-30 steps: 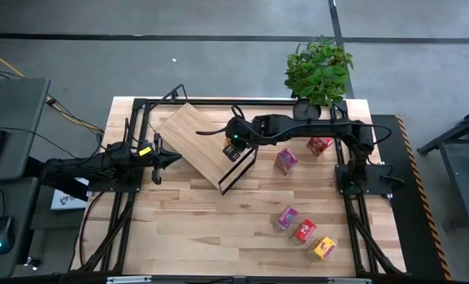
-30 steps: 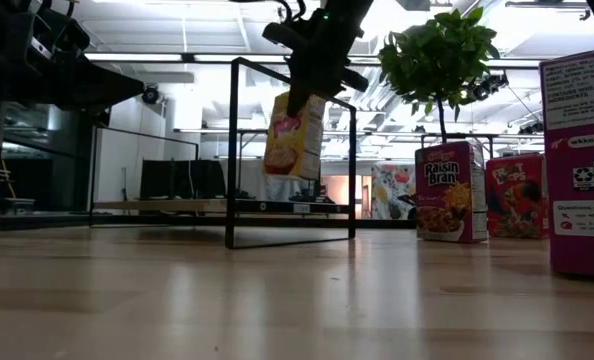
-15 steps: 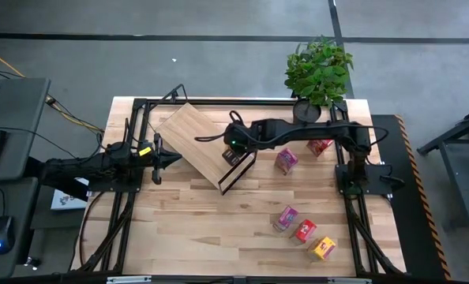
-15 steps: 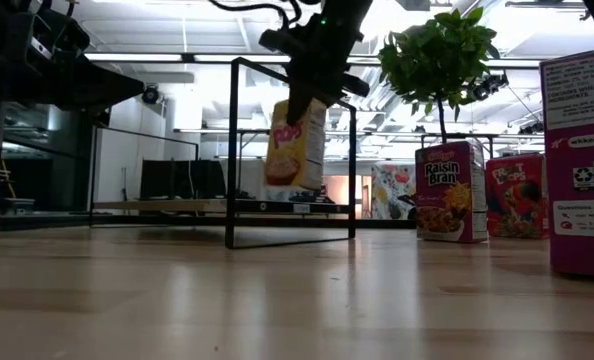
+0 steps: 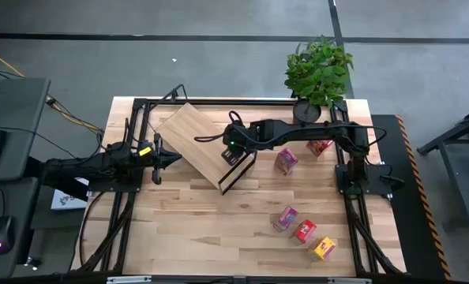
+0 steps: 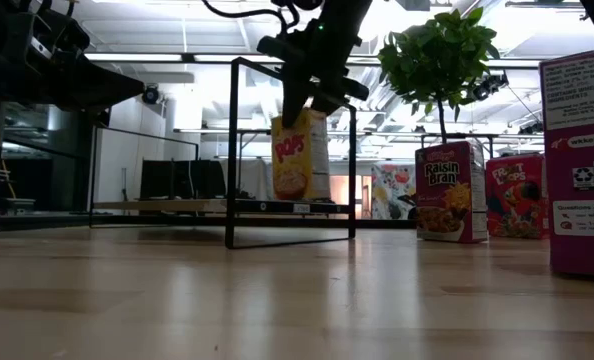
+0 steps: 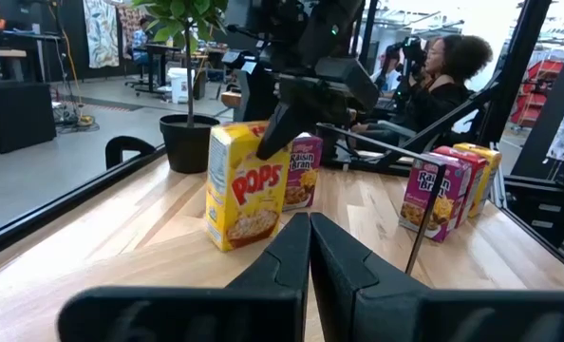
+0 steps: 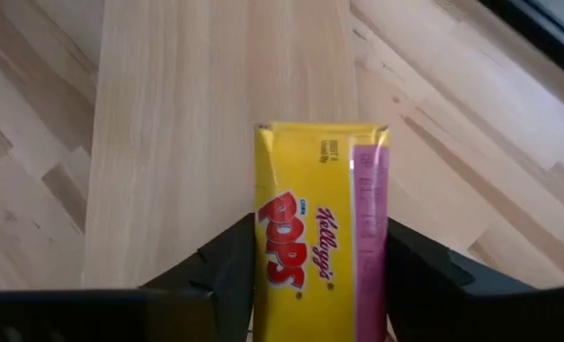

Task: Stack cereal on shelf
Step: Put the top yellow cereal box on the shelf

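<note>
My right gripper (image 5: 230,151) hangs over the light wood shelf (image 5: 193,136), near its black wire frame (image 5: 239,169), and is opening around a yellow Pops cereal box (image 6: 299,155). The box stands upright with its bottom at the shelf board. My left gripper (image 5: 160,158) waits shut at the shelf's left side, and its wrist view shows the yellow box (image 7: 243,186). Loose on the table are a pink-purple box (image 5: 286,160), a red box (image 5: 320,146), and a near-right group: pink-purple (image 5: 286,218), red (image 5: 305,230), yellow (image 5: 323,248). My right gripper straddles the yellow box at its top end (image 8: 320,152), one finger (image 8: 233,261) on each broad face. The fingers come from above, pointing down. The box is upright below them, its bottom edge (image 7: 233,243) down on the shelf board.
A potted green plant (image 5: 319,69) stands at the table's far right corner. A black metal frame (image 5: 136,106) runs round the tabletop. A person (image 7: 443,81) sits beyond the table in the left wrist view. Bare wood lies in the table's near left part (image 5: 187,229).
My right gripper has come down and a little toward the table's left, opening around the yellow box. The box, hanging tilted above the shelf a second ago, has swung upright and sunk until its bottom reached the shelf board.
</note>
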